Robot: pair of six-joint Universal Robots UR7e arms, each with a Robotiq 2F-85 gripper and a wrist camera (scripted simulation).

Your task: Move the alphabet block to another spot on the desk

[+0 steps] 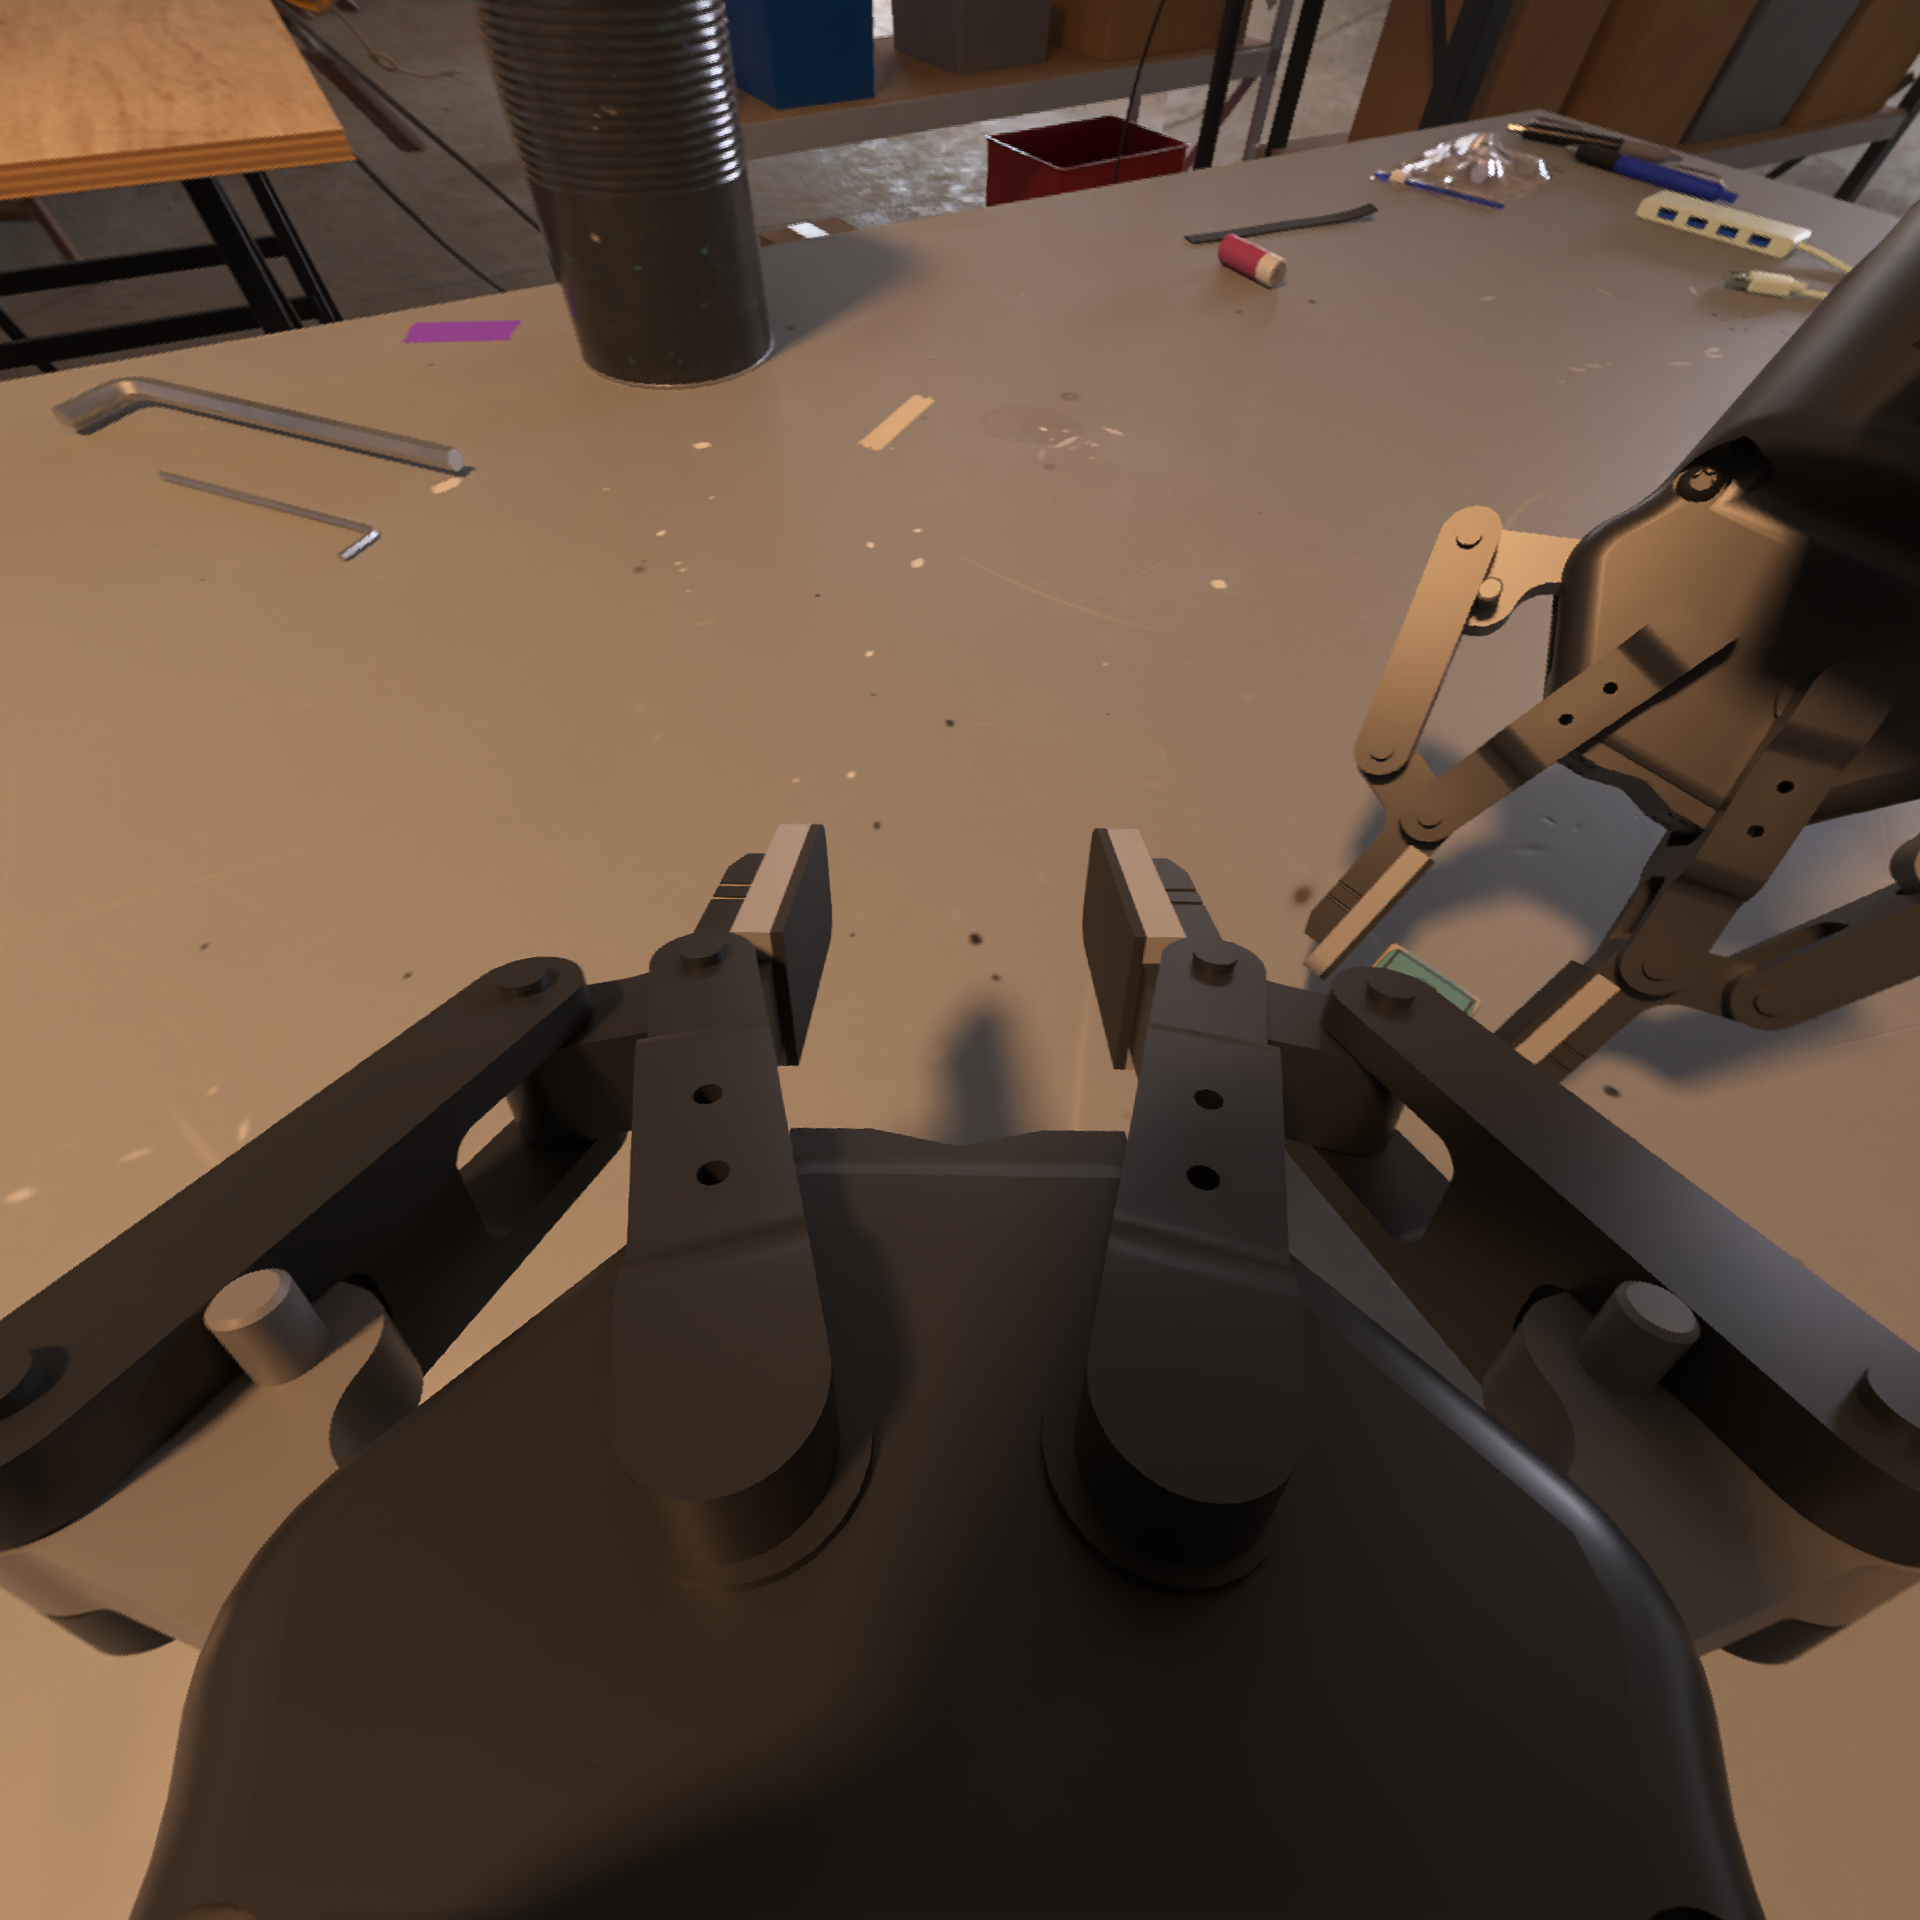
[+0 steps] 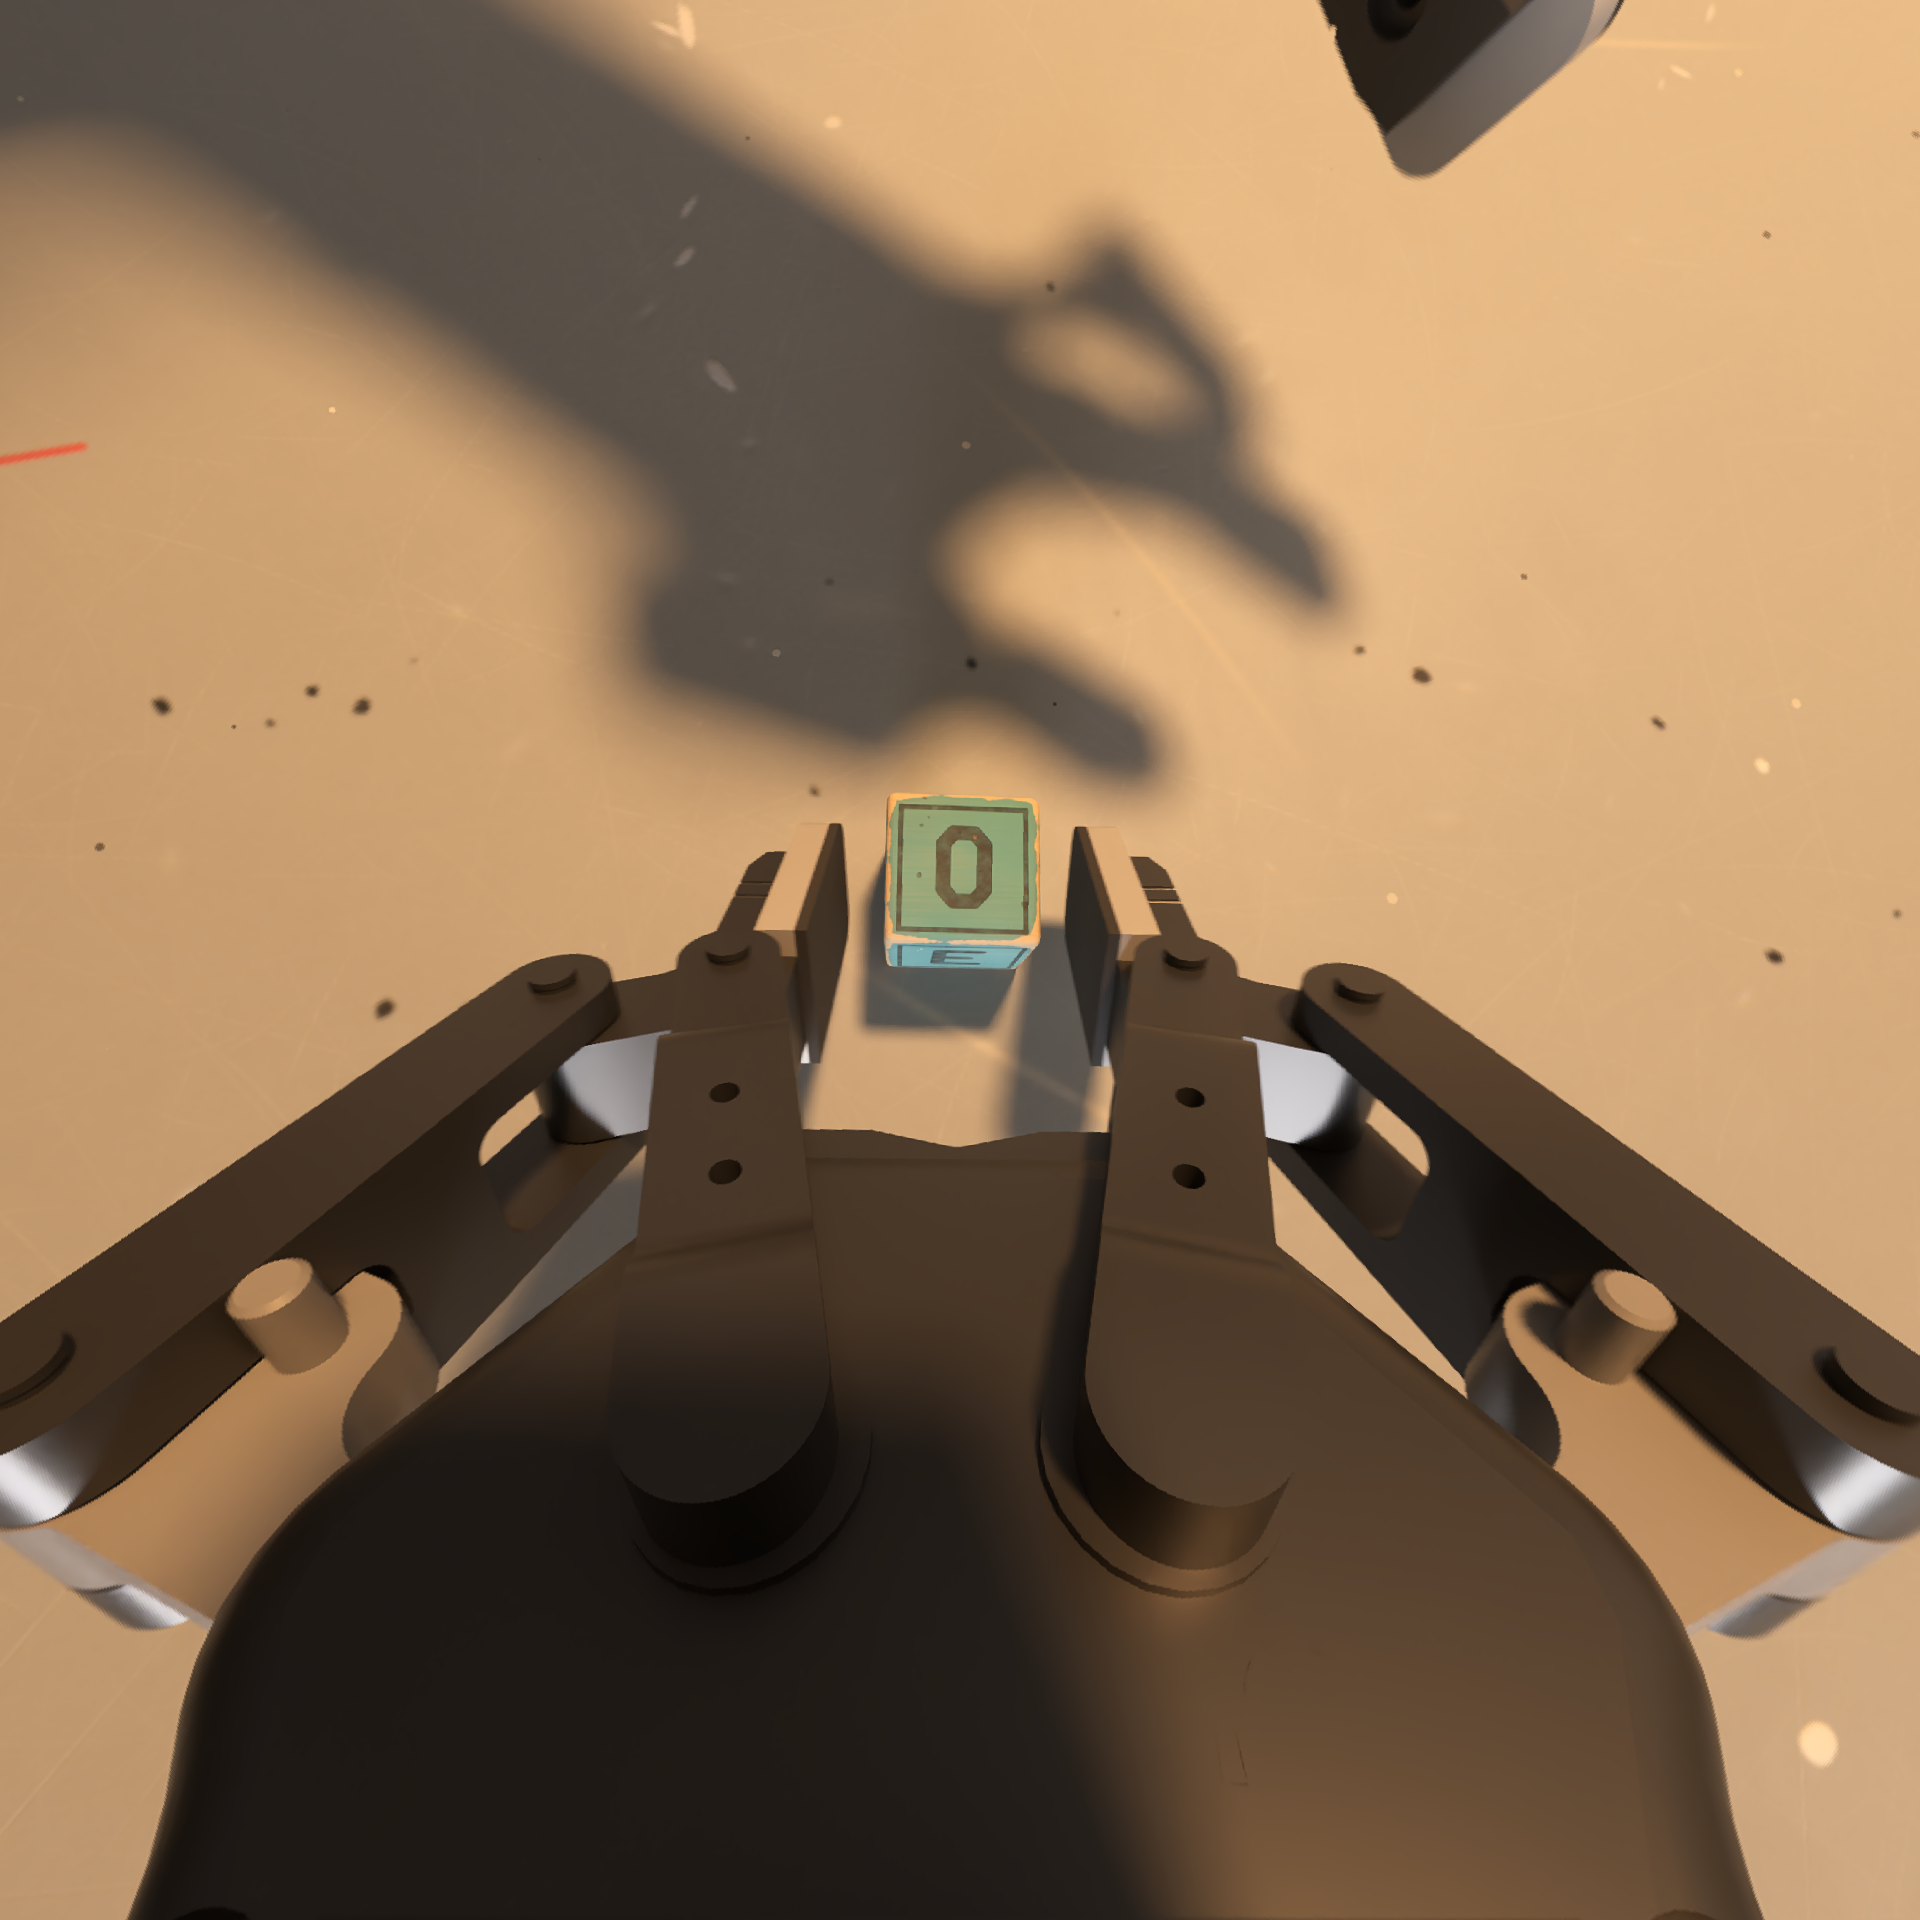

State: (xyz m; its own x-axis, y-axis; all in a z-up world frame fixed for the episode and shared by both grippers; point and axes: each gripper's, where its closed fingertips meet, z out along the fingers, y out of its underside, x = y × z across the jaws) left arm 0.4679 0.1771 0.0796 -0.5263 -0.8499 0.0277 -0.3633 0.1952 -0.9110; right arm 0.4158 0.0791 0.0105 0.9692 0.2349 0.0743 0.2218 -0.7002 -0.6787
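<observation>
Sitting on the scuffed tan desk top (image 2: 1455, 468), the small wooden alphabet block (image 2: 961, 881) with a green top face and a blue side face lies between the two fingers of the right gripper (image 2: 958, 914), which looks down on it from above. That gripper's jaws stand apart, a little wider than the block, with a visible gap on each side, so the pads flank it without touching and nothing is held yet. From the left wrist view only a green corner of the block (image 1: 1429, 982) shows, beside the right gripper's fingertips and partly hidden behind the left gripper's linkage. The left gripper (image 1: 956, 935) hangs over bare desk with its jaws spread about halfway and empty. Judged by its look, the block is a light, rigid cube with flat painted faces and slightly worn edges; it should not deform or break under a pinch, though the painted wood may be somewhat slick against the pads. Its two opposite vertical side faces are the sensible place to hold it, with the pads square to them and low enough to cover most of each face, since a grip high up or on a corner could let it twist or pop out. Well away on the desk stand a dark ribbed cylindrical cup (image 1: 644, 197) and two metal hex keys (image 1: 260, 421).
</observation>
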